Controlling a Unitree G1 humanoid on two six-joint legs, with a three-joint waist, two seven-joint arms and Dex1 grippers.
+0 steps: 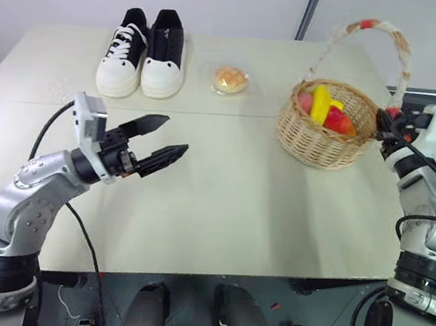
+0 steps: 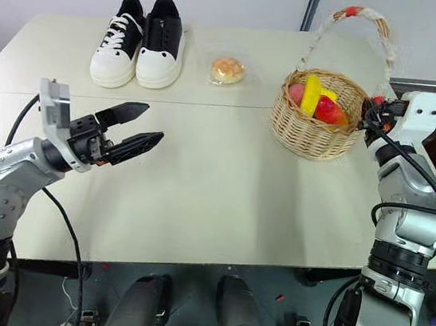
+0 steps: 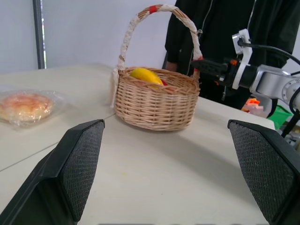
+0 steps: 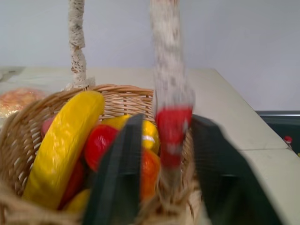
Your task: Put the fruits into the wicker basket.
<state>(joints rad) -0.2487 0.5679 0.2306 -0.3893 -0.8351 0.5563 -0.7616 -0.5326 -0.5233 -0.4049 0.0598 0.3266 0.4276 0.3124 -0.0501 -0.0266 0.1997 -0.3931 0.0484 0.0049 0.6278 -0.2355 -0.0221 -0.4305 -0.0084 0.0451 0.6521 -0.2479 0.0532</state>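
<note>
Several fruits lie inside the round tan woven wicker basket [image 1: 324, 129] with its tall white-wrapped, red-banded arched handle: the curved bright yellow banana [image 1: 321, 103] stands slanted across the bowl, and the fuzzy pink-red peach [image 1: 341, 121] sits against it on the side toward the table's right edge. More red shows at the far-left rim of the bowl, partly hidden by the banana. The basket stands on the pale beige table [image 1: 228, 205], in its far right part.

The right gripper [image 4: 164, 187] is at the basket's right side. In the right wrist view its two black fingers [image 4: 119, 178] stand on either side of the red-banded foot of the handle — slightly parted, with a clear gap only on the left side of the band. That view is blurred, so I cannot tell whether either finger touches the handle.

The left gripper [image 1: 156, 140] hovers above the table's near left part, well apart from the basket, pointing toward the table's middle. Its fingers [image 1: 144, 125] are spread wide with nothing between them; the left wrist view confirms this, with the basket seen in the gap far beyond.

At the far edge — a pair of black-and-white lace-up sneakers [image 1: 144, 53] side by side, toes toward the robot. Between the sneakers and the basket lies an orange-tan bun in clear plastic wrap [image 1: 231, 79]. A person in dark clothing [image 3: 220, 42] stands beyond the table's right edge.
</note>
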